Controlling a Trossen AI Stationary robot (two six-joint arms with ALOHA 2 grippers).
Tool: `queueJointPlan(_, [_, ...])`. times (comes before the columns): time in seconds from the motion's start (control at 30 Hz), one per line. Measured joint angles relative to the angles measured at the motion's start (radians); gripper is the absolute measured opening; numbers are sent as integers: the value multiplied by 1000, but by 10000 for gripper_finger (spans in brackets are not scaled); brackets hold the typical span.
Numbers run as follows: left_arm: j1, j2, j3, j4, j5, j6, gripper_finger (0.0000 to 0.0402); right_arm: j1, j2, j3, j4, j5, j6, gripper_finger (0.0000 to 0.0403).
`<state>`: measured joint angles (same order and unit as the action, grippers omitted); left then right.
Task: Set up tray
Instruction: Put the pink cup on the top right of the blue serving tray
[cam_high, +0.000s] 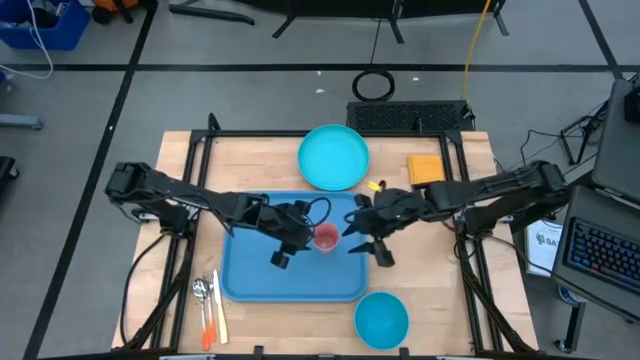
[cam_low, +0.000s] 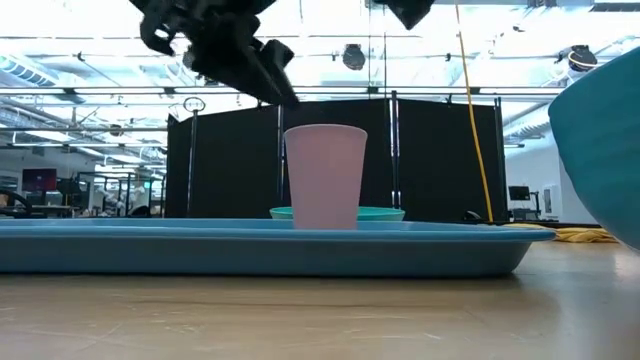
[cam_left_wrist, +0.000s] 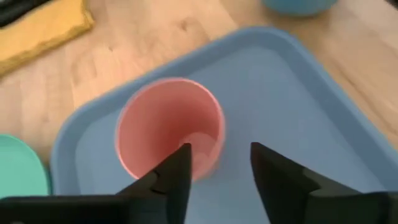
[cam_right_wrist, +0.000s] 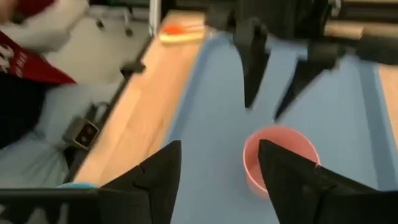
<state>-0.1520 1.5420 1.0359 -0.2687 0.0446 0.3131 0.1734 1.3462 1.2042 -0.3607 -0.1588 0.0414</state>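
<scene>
The large blue tray (cam_high: 262, 275) lies flat on the wooden table. A pink cup (cam_high: 326, 238) stands upright on the tray's floor, toward its right far part, and shows in the low view (cam_low: 325, 178). My left gripper (cam_high: 292, 246) hovers open above the tray just left of the cup (cam_left_wrist: 169, 127), higher than the cup's rim (cam_low: 250, 60). My right gripper (cam_high: 367, 250) hangs open over the tray's right edge, just right of the cup (cam_right_wrist: 280, 158). Neither gripper touches the cup.
A round cyan plate (cam_high: 333, 157) lies beyond the tray's far edge, with a yellow cloth (cam_high: 425, 168) to its right. A small blue bowl (cam_high: 381, 320) sits near the tray's right near corner. Cutlery (cam_high: 207, 300) lies left of the tray by the near edge.
</scene>
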Motion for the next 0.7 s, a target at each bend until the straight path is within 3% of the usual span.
queueJointPlan(0.2, [-1, 81, 0, 27, -50, 50, 214, -2, -137, -181, 178, 4, 40, 212])
queueJointPlan(0.37, [-3, 101, 1, 37, -56, 100, 201, -2, -212, -296, 297, 5, 71, 212])
queueJointPlan(0.5, [-4, 99, 1, 43, -54, 111, 148, -2, -233, -339, 350, 6, 71, 208])
queueJointPlan(0.7, [-4, 99, 2, 25, -53, 108, 25, -2, -232, -341, 365, 6, 71, 206])
